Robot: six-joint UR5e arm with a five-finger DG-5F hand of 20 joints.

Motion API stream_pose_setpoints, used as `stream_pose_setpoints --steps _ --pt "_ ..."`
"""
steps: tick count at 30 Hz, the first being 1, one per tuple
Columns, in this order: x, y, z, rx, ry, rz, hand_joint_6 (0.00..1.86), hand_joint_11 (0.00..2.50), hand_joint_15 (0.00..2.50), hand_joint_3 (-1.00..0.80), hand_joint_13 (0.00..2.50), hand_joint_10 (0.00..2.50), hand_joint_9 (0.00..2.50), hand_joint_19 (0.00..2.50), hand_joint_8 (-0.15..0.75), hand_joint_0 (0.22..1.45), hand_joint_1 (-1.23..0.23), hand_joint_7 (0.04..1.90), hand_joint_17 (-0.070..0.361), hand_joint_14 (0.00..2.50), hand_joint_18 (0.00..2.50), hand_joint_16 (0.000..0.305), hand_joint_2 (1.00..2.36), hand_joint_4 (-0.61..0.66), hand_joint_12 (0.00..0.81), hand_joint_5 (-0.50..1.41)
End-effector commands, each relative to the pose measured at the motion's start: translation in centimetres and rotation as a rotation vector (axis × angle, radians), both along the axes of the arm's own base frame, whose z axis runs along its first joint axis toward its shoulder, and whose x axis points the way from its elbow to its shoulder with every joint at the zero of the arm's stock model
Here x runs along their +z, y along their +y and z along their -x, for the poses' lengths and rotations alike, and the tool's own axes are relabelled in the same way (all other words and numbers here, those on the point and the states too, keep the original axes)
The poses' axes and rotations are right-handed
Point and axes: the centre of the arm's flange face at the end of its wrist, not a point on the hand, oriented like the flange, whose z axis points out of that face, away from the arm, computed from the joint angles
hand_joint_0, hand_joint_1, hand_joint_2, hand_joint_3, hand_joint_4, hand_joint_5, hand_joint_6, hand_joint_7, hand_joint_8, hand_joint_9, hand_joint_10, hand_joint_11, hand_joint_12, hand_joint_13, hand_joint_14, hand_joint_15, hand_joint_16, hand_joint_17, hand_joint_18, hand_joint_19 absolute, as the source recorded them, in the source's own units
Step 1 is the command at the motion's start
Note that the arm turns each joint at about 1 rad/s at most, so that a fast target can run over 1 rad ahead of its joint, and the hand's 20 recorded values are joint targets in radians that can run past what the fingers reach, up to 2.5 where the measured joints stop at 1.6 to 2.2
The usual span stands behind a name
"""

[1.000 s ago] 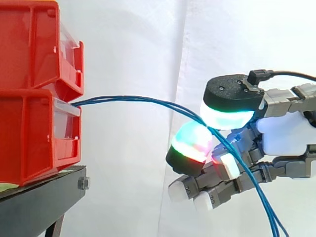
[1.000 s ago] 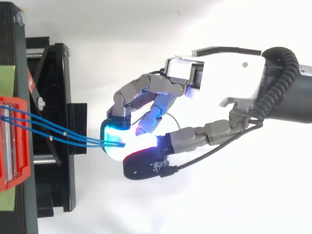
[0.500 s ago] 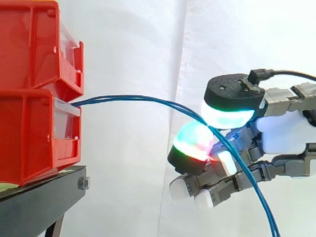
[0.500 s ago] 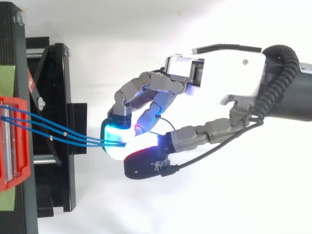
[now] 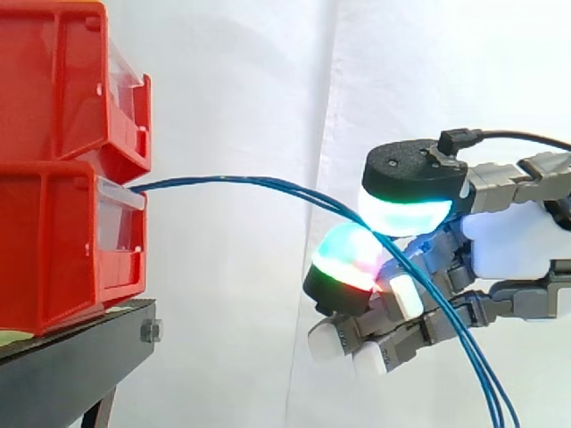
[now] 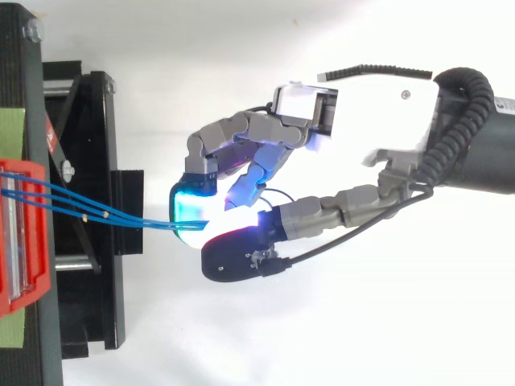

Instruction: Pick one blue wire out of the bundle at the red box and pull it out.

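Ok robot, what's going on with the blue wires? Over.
Robot hand shut on blue wires, pinched between pads. Wires run into red box, not pulled out yet. Nothing in the way.

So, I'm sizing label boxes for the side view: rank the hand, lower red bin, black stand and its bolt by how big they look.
1. hand, fingers pinching the blue wires
2. lower red bin, cropped; close to the hand, nearness unsure
3. black stand, cropped
4. bolt

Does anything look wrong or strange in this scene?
Yes: the hand pinches several blue wires together between its fingers, not a single one. They hang in a loose arc from the lower red box.
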Motion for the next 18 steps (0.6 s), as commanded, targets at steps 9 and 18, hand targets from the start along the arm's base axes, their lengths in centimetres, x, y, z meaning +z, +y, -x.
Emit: stream_pose_setpoints --steps 9,18 --pt "-0.1 -0.04 0.03 0.0 0.002 0.006 0.76 0.7 0.3 -0.06 0.52 0.03 1.03 0.44 0.292 0.61 -0.87 0.92 0.14 0.01 0.42 0.062 1.02 0.37 0.394 -0.12" --pt "-0.02 -0.04 -0.03 0.0 -0.001 0.007 0.5 0.34 0.23 0.0 0.55 0.01 1.04 0.43 0.305 0.62 -0.66 1.35 0.155 0.01 0.48 0.069 1.0 0.45 0.403 -0.03"
